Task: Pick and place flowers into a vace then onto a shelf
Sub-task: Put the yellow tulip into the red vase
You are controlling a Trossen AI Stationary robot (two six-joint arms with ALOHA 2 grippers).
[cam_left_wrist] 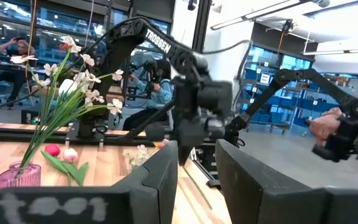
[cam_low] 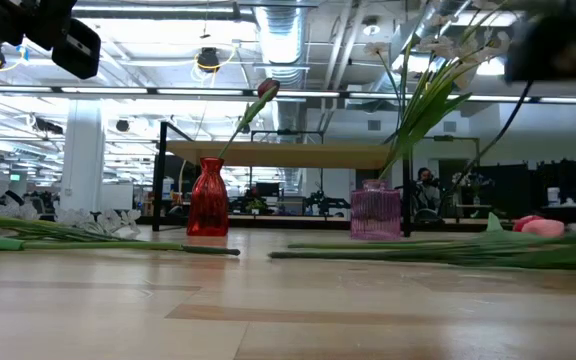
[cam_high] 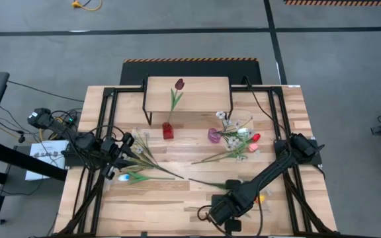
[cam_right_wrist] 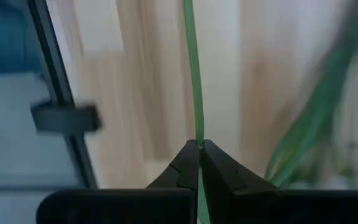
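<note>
Flowers (cam_high: 233, 147) are lying in loose heaps across the middle of the wooden table (cam_high: 177, 205), one bunch at centre right of the high view beside the pink vase (cam_high: 214, 135), another at centre left (cam_high: 141, 153) near the left arm. White blossom sprays (cam_low: 423, 95) are already standing in the pink vase, rising toward the upper right of the low view. A single dark red tulip (cam_high: 178, 84) is leaning out of the red vase (cam_high: 168, 130), which is sitting on the table just in front of the shelf (cam_high: 189, 94) at upper centre; neither vase is on the shelf. The right gripper (cam_right_wrist: 199, 147) is hanging low at the bottom centre of the high view, its fingers pressed together and pinching a thin green stem (cam_right_wrist: 192, 74) that is running straight up the right wrist view; the orange tulip head (cam_high: 261, 198) is peeking out beside that arm. The left gripper (cam_high: 126, 147) is waiting at centre left above the table, its fingers (cam_left_wrist: 160, 177) standing spread with a clear gap and holding nothing.
</note>
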